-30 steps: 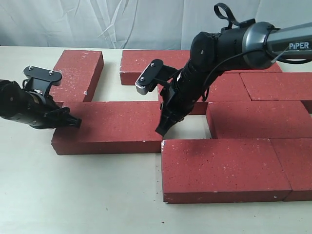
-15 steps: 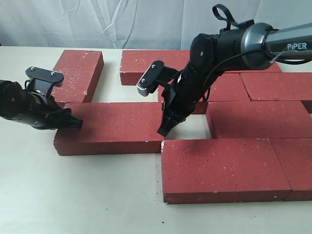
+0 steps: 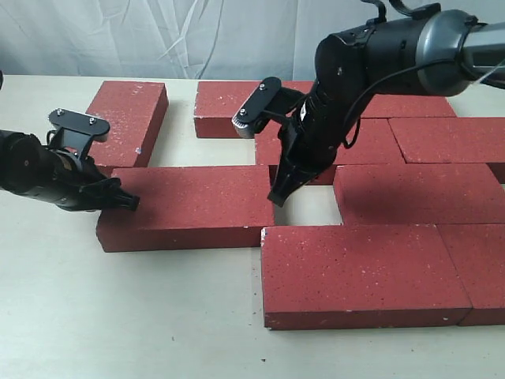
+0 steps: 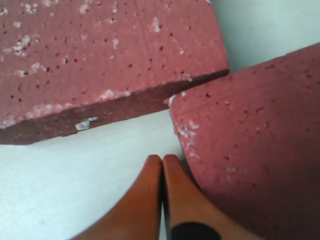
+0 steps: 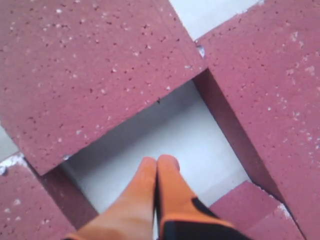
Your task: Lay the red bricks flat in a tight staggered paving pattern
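Note:
Several red bricks lie flat on the table. The loose middle brick point(image 3: 189, 207) lies left of a narrow gap point(image 3: 306, 212) in the paved rows. My left gripper point(image 3: 130, 204) is shut, its tips low against this brick's left end; in the left wrist view the fingertips point(image 4: 162, 160) sit beside the brick's corner point(image 4: 250, 150), with another brick point(image 4: 100, 60) beyond. My right gripper point(image 3: 278, 197) is shut and empty, pointing down over the gap by the brick's right end. In the right wrist view its tips point(image 5: 159, 161) hang above the bare gap point(image 5: 170, 127) between bricks point(image 5: 85, 70) point(image 5: 270, 85).
One brick lies at the back left. Paved bricks fill the right: a back row point(image 3: 442, 138), a middle brick point(image 3: 418, 193) and a front row point(image 3: 355, 272). A white curtain point(image 3: 158, 35) hangs behind. Bare table point(image 3: 118, 316) lies at the front left.
The left gripper has slid right, pushing the middle brick right and narrowing the gap. The right gripper has lifted a little and moved right with it.

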Robot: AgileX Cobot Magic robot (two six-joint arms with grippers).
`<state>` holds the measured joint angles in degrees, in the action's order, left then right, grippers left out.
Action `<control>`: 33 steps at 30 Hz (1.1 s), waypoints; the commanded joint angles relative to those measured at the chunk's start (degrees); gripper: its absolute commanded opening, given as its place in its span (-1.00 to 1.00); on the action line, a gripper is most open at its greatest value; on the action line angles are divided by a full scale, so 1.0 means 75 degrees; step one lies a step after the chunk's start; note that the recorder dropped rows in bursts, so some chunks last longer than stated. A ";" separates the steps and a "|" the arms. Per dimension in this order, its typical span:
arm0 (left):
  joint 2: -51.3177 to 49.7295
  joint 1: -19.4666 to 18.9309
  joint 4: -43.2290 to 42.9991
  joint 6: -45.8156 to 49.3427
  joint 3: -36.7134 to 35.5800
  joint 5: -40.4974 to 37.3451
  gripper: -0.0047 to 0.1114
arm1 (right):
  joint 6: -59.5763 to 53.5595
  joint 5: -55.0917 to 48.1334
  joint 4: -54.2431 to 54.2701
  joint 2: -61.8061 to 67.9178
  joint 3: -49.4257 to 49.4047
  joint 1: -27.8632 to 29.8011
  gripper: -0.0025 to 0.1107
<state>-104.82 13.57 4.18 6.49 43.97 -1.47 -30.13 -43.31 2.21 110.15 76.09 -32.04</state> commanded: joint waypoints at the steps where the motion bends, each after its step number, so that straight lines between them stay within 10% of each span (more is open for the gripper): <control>1: 0.0002 0.0041 -0.0028 -0.0016 0.0017 0.0195 -0.92 | 0.0097 -0.0220 -0.0245 -0.0093 0.0014 0.0010 -0.97; 33: -0.0569 0.1025 -0.0023 -0.0016 0.0456 0.0510 -0.92 | 0.0375 0.0137 0.0823 -0.0194 0.0014 0.1596 -0.97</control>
<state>-107.64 20.17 4.18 6.49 45.86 2.48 -27.19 -42.96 7.99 109.30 76.09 -20.37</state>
